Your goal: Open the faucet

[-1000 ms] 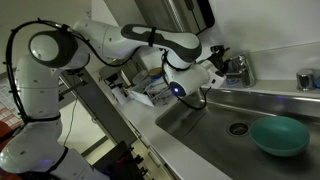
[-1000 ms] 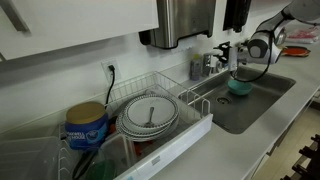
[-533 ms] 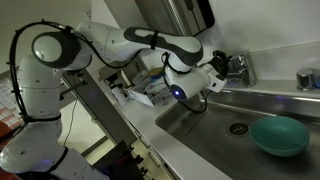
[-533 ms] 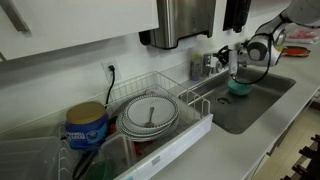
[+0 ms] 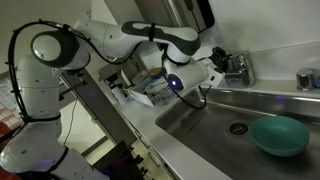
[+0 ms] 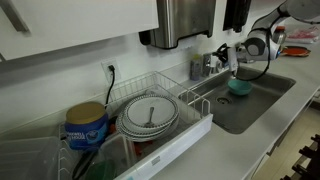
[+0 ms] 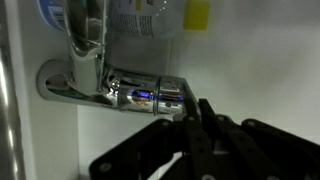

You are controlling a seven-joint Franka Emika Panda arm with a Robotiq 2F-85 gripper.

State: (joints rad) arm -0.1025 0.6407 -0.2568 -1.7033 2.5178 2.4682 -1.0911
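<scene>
The faucet is shiny chrome and stands at the back edge of the sink; it also shows in the exterior view from the dish rack side. In the wrist view its chunky body and handle lie across the frame, with the spout running off the top. My gripper is nearly shut, its dark fingertips right at the handle's end; I cannot tell if they touch. In both exterior views the gripper sits right at the faucet.
A teal bowl lies in the steel sink near the drain. A small metal cup stands on the far rim. A dish rack with plates, a blue canister and a wall dispenser are nearby.
The arm's wrist has stayed close to the faucet. The gripper has closed. Nothing else has moved.
</scene>
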